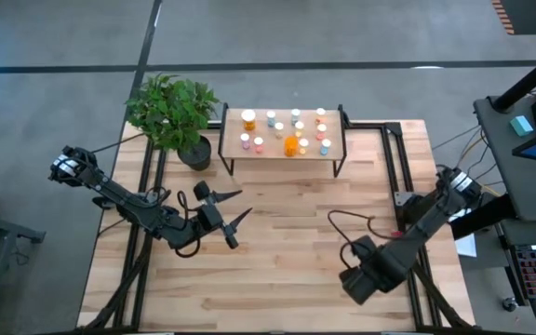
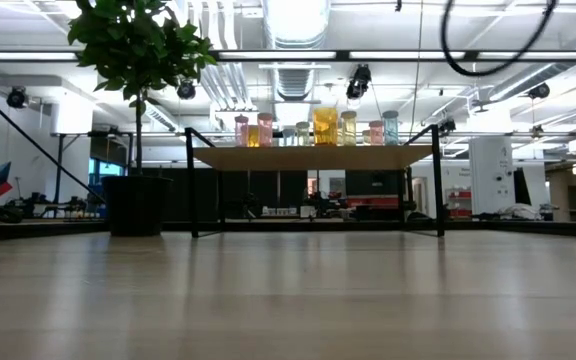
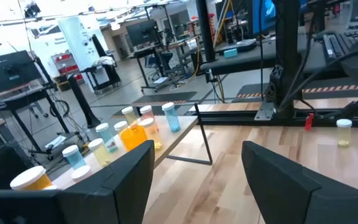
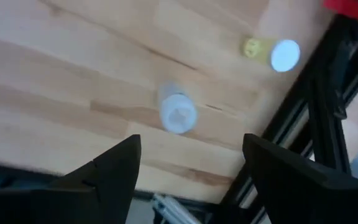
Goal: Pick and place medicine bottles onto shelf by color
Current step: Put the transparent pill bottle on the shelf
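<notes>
A potted plant (image 1: 173,116) stands at about ten o'clock from the middle of my wooden table (image 1: 277,251), its dark pot (image 1: 194,152) near the far edge. A black cable (image 1: 342,223) loops over the boards toward three o'clock. Black frame rails (image 1: 392,163) run along the table at two o'clock.

text: none legible — bottle labels: too small to read | signs: none readable
</notes>
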`<state>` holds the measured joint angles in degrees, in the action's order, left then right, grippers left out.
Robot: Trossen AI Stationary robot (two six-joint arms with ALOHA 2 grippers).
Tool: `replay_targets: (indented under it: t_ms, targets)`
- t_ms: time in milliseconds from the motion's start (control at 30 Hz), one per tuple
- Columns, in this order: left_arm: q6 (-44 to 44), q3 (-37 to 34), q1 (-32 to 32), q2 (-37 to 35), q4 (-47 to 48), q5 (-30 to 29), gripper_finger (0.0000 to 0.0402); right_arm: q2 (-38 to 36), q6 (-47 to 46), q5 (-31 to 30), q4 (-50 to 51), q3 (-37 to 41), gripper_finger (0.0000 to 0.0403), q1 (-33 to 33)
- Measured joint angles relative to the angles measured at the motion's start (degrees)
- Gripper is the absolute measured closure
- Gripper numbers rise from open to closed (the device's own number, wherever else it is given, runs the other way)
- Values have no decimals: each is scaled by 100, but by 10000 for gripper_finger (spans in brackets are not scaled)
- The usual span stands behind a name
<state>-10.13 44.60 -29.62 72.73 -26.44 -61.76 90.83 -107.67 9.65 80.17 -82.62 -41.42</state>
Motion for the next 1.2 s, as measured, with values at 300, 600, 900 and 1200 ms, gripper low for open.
replay_targets:
  t_ms: [300, 600, 900, 1200]
  targets:
    - [-267, 7, 30, 0, -4, -5, 175, -1, -440, -16, -1211, 878, 129, -383]
    - [-264, 7, 41, -1, -3, -13, 175, 10, -480, -20, -1939, 1477, 147, -448]
    - [-234, 7, 41, 0, -4, -13, 175, 10, -350, 87, -2093, 1785, 179, -447]
    - [-232, 7, 41, 0, -2, -16, 175, 4, -323, 110, -2355, 1913, 244, -447]
